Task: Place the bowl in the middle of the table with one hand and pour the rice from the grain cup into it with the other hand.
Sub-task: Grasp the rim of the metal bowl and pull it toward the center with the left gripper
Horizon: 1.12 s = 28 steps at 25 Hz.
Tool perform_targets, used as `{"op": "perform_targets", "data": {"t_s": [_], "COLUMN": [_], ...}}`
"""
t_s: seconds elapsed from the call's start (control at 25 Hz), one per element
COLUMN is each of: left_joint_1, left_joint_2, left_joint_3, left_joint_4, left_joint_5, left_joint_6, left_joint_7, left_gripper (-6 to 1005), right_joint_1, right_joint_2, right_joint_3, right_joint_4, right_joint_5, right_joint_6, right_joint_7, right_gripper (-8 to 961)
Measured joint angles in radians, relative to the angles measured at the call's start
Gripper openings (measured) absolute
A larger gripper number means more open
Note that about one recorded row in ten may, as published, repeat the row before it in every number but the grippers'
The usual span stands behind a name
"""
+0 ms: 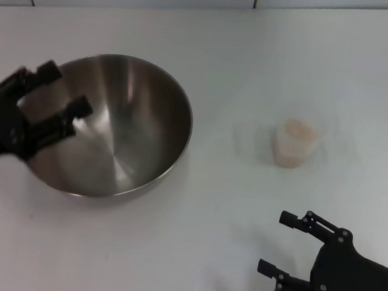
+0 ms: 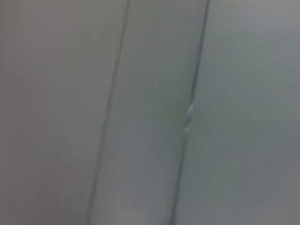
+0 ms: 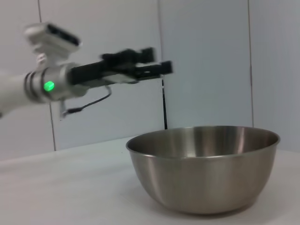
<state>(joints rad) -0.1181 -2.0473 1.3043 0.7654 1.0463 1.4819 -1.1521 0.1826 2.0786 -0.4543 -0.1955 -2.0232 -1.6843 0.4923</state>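
Observation:
The steel bowl (image 1: 123, 128) stands upright on the white table (image 1: 217, 44), left of centre. My left gripper (image 1: 65, 90) hovers open over the bowl's left rim and holds nothing. The right wrist view shows this left gripper (image 3: 159, 60) in the air, well above the bowl (image 3: 204, 166) and apart from it. To the right of the bowl, the clear grain cup (image 1: 294, 145) stands upright with pale rice (image 1: 298, 132) in it. My right gripper (image 1: 274, 243) is open and empty near the front right edge, short of the cup.
Behind the table (image 3: 70, 187) is a pale panelled wall (image 3: 206, 56). The left wrist view shows only blurred wall panels (image 2: 150, 112). Bare tabletop lies between the bowl and the cup.

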Motion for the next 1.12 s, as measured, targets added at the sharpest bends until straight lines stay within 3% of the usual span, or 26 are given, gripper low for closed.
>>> {"op": "perform_targets", "data": {"t_s": [0.12, 0.2, 0.32, 0.56, 1.12], "left_joint_1": [0.042, 0.039, -0.018, -0.16, -0.22], "left_joint_2": [-0.011, -0.013, -0.011, -0.016, -0.02], "left_joint_3": [-0.001, -0.006, -0.054, -0.108, -0.103], "left_joint_4": [0.324, 0.47, 0.586, 0.622, 0.559], "left_joint_5": [0.218, 0.364, 0.611, 1.029, 1.214], "left_joint_6": [-0.277, -0.378, -0.421, -0.365, -0.34], "left_joint_7": [-0.288, -0.467, -0.756, -1.101, -1.156], "left_gripper": [860, 860, 860, 861, 860], "right_joint_1": [0.0, 0.0, 0.001, 0.001, 0.002], "right_joint_2": [0.0, 0.0, 0.0, 0.0, 0.0], "right_joint_3": [0.002, 0.003, 0.004, 0.006, 0.008], "right_joint_4": [0.0, 0.0, 0.001, 0.0, -0.001], "right_joint_5": [0.002, 0.003, 0.005, 0.006, 0.006], "right_joint_6": [-0.001, -0.001, -0.003, -0.006, -0.014], "right_joint_7": [0.0, 0.0, 0.0, 0.0, 0.0], "right_gripper": [831, 831, 832, 831, 832]}}
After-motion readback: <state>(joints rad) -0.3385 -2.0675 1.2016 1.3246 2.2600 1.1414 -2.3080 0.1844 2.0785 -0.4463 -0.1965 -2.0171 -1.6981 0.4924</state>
